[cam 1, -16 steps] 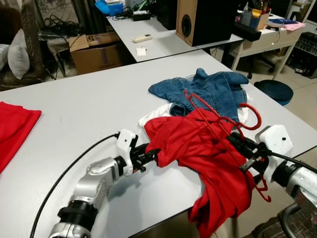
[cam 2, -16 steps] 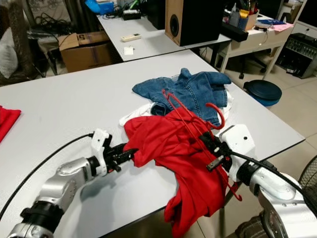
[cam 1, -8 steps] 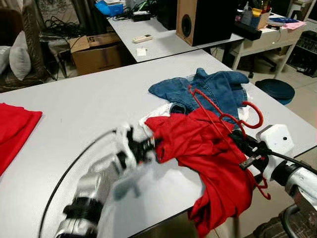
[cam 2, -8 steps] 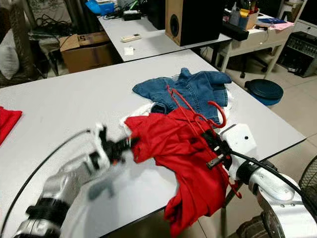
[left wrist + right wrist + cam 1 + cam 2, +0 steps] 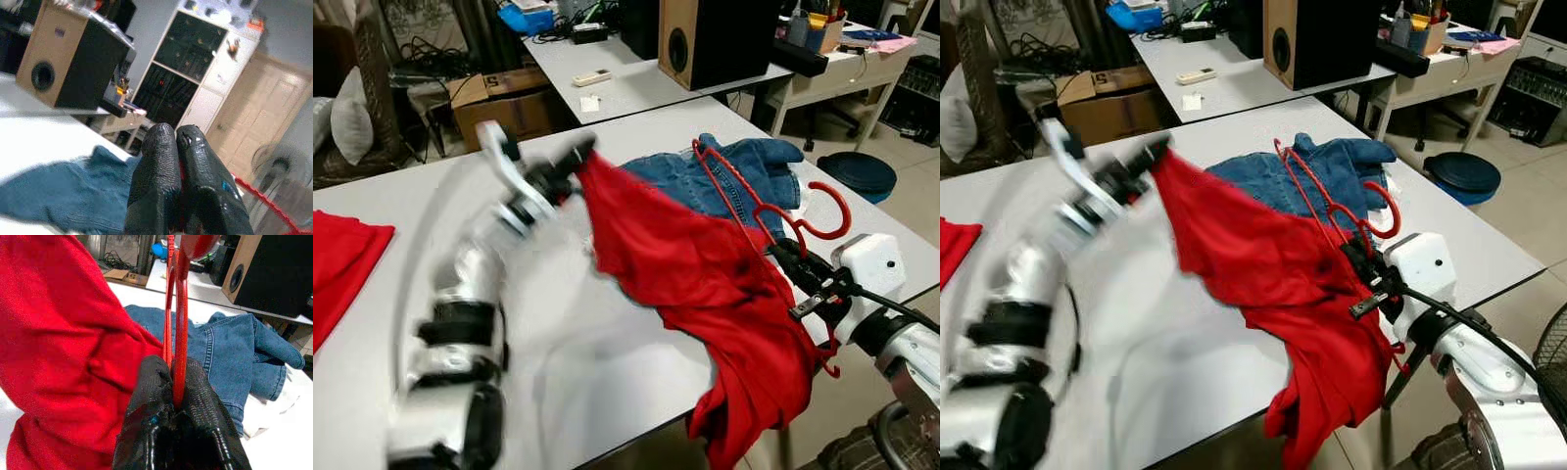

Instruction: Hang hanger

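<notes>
My left gripper [image 5: 579,157], pinched on the red shirt [image 5: 695,284], has swung up toward 11 o'clock, stretching it above the table [image 5: 607,362]. My right gripper [image 5: 171,382] clamps the red hanger [image 5: 754,211] at 3 o'clock.

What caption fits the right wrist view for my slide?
Right claw clamps the red hanger beside the red shirt, blue jeans behind.

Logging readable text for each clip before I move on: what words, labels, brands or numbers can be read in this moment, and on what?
None can be read with certainty.
Cardboard box: a dark mark on its flap, too blurred to read.
Remote control on the far table: buttons too small to read.
Paper slip on the far table: no legible print.
Speaker: no visible brand.
</notes>
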You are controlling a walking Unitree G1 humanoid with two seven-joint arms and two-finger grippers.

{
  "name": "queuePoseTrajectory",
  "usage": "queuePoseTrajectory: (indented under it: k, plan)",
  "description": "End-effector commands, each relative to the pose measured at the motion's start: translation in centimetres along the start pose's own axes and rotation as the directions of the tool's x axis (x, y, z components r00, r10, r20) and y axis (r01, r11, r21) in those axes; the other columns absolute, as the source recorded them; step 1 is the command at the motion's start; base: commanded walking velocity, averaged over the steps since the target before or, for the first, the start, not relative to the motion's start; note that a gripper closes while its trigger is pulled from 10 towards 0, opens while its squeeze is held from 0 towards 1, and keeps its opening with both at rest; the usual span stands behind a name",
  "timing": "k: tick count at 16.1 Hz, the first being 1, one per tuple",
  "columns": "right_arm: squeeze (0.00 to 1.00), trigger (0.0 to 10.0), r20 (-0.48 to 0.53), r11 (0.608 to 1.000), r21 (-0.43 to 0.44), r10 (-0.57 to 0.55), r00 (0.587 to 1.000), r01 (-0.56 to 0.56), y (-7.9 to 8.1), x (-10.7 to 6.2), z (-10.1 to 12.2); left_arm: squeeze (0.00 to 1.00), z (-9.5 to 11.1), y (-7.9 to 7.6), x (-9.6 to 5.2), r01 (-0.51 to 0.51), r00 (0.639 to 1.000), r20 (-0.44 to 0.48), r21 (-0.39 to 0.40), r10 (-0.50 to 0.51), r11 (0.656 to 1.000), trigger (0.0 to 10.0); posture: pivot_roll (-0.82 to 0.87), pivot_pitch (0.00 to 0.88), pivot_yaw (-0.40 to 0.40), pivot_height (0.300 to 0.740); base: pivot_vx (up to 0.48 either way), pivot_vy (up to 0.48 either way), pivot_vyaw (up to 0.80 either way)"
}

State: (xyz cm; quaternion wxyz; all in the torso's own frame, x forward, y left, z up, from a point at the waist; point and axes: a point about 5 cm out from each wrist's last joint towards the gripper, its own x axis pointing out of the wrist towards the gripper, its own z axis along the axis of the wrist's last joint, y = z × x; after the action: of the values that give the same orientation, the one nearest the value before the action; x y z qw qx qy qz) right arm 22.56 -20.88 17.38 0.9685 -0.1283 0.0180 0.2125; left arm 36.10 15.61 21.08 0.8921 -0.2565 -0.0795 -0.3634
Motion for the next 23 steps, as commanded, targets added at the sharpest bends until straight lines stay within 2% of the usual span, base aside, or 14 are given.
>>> queuePoseTrajectory:
  k: [1,2,3,5,7,9,11,13,14,15,16,18,21,23]
  plan:
    - [0.00,10.0,0.027,1.000,-0.004,-0.007,1.000,0.007,-0.1,-0.1,0.4,0.00,-0.6,0.1,-0.3,-0.004,0.999,-0.045,0.015,0.005,1.000,0.0,-0.08,0.000,0.112,0.740,0.000,0.000,0.00]
    - [0.00,10.0,0.036,1.000,0.001,-0.012,0.999,0.012,-0.1,-0.1,0.5,0.00,-0.1,0.1,-0.3,-0.020,1.000,-0.016,0.017,0.020,1.000,0.0,-0.08,0.000,0.114,0.740,0.000,0.000,0.00]
    - [0.00,10.0,0.067,1.000,0.012,0.015,0.998,-0.016,0.2,0.1,1.0,0.00,2.2,0.2,0.5,-0.045,0.994,0.101,-0.008,0.046,0.999,0.0,-0.08,0.000,0.109,0.740,0.000,0.000,0.00]
    - [0.00,10.0,0.134,0.994,0.035,0.099,0.986,-0.105,1.1,0.4,1.9,0.00,6.4,-0.1,2.3,-0.041,0.975,0.221,0.050,0.029,0.998,0.0,-0.07,0.000,0.104,0.740,0.000,0.000,0.00]
    - [0.00,10.0,0.152,0.998,0.027,0.057,0.987,-0.061,0.5,0.6,2.1,0.00,12.6,-1.4,3.2,-0.013,0.921,0.388,0.129,-0.038,0.992,0.0,-0.06,0.000,0.106,0.740,0.000,0.000,0.00]
    - [0.00,10.0,0.179,0.999,0.048,0.002,0.984,-0.011,-0.1,0.5,2.3,0.00,16.0,-2.5,2.9,0.022,0.883,0.460,0.171,-0.099,0.985,0.0,-0.06,0.000,0.110,0.740,0.000,0.000,0.00]
    - [0.00,10.0,0.187,0.998,0.054,-0.018,0.982,0.008,0.0,0.5,2.3,0.00,14.3,-1.6,2.3,0.011,0.926,0.368,0.214,-0.091,0.977,0.0,-0.05,0.000,0.116,0.740,0.000,0.000,0.00]
    - [0.00,10.0,0.180,0.998,0.063,-0.033,0.983,0.022,0.1,0.4,2.1,0.00,10.8,0.1,1.2,-0.049,0.971,0.241,0.252,-0.013,0.967,0.0,-0.06,0.000,0.118,0.740,0.000,0.000,0.00]
    - [0.00,10.0,0.156,0.997,0.063,-0.046,0.987,0.036,-0.1,0.2,1.7,0.00,8.2,1.3,0.1,-0.093,0.991,0.117,0.307,0.059,0.947,0.0,-0.06,0.000,0.120,0.740,0.000,0.000,0.00]
    - [0.00,10.0,0.121,0.997,0.058,-0.063,0.991,0.057,-0.4,0.1,1.3,0.00,5.3,2.3,-1.8,-0.066,0.991,-0.079,0.420,0.109,0.905,0.0,-0.05,0.000,0.120,0.740,0.000,0.000,0.00]
    - [0.00,10.0,0.092,0.997,0.034,-0.071,0.993,0.068,-0.6,-0.1,0.9,0.00,2.6,3.1,-4.3,-0.023,0.953,-0.253,0.483,0.165,0.875,0.0,-0.05,0.000,0.118,0.740,0.000,0.000,0.00]
    - [0.00,10.0,0.077,0.996,0.040,-0.083,0.994,0.080,-0.8,0.1,0.7,0.00,2.8,3.5,-5.1,-0.089,0.948,-0.223,0.497,0.226,0.863,0.0,-0.04,0.000,0.102,0.740,0.000,0.000,0.00]
    - [0.00,10.0,0.037,0.994,0.044,-0.101,0.994,0.099,-0.9,1.2,0.0,0.00,3.9,3.2,-2.5,-0.163,0.959,-0.131,0.469,0.251,0.868,0.0,-0.01,0.000,0.081,0.740,0.000,0.000,0.00]
    - [0.00,10.0,0.055,0.988,0.031,-0.153,0.987,0.151,-1.7,2.8,0.4,0.00,4.5,2.1,2.7,-0.197,0.967,-0.071,0.401,0.244,0.895,0.0,0.00,0.000,0.071,0.740,0.000,0.000,0.00]
